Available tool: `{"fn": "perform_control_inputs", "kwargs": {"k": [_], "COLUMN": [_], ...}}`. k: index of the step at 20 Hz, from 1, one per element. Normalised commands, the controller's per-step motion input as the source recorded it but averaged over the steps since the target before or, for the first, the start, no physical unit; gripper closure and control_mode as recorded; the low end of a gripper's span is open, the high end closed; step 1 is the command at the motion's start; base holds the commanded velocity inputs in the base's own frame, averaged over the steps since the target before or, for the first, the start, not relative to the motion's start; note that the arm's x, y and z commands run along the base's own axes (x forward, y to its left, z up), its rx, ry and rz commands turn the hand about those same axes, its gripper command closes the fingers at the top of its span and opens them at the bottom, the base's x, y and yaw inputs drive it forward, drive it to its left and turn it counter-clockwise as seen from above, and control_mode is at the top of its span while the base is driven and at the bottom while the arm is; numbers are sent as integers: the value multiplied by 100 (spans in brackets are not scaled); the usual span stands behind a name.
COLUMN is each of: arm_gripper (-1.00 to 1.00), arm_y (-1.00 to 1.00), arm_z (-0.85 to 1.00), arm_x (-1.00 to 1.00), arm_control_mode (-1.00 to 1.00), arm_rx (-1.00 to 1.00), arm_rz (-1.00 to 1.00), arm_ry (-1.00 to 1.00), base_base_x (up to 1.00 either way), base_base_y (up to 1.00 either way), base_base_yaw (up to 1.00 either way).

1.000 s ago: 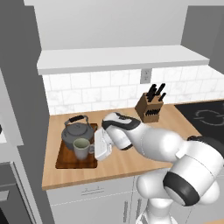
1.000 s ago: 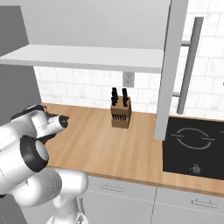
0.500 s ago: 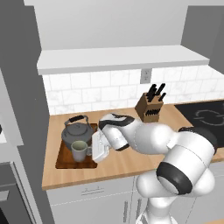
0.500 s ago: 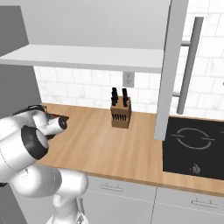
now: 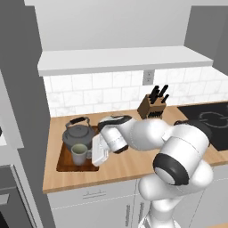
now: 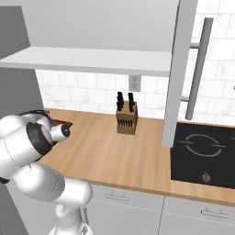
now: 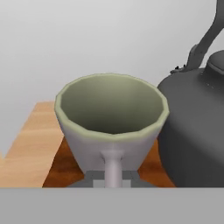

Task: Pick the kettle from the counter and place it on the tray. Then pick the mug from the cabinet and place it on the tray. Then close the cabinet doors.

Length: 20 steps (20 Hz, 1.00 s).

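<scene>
Over the last second the mug [image 5: 79, 154] had come down onto the tray [image 5: 65, 165], just beside the kettle [image 5: 78, 134] and in front of it. The gripper [image 5: 93, 154] was still nearly closed, pinching the mug's handle. Both items now sat on the tray; releasing and closing the cabinet doors [image 6: 176, 78] remained.

The mug [image 7: 112, 127] is seen upright on the tray [image 7: 65, 168], its handle turned toward the camera. The kettle [image 7: 194, 127] is positioned just right of it, on the same tray.
</scene>
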Motion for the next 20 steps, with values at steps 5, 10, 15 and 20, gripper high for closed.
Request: {"fn": "perform_control_inputs", "kwargs": {"k": [5, 10, 15, 20], "arm_gripper": [100, 100, -100, -100], "arm_y": [4, 5, 0, 0], "arm_z": [-14, -12, -11, -15], "arm_x": [18, 8, 0, -10], "arm_control_mode": [-100, -100, -100, -100], "arm_rx": [0, 0, 0, 0], "arm_rz": [0, 0, 0, 0], "arm_ry": [0, 0, 3, 3], "base_base_x": [0, 0, 0, 0], "base_base_y": [0, 0, 0, 0], "base_base_yaw": [0, 0, 0, 0]}}
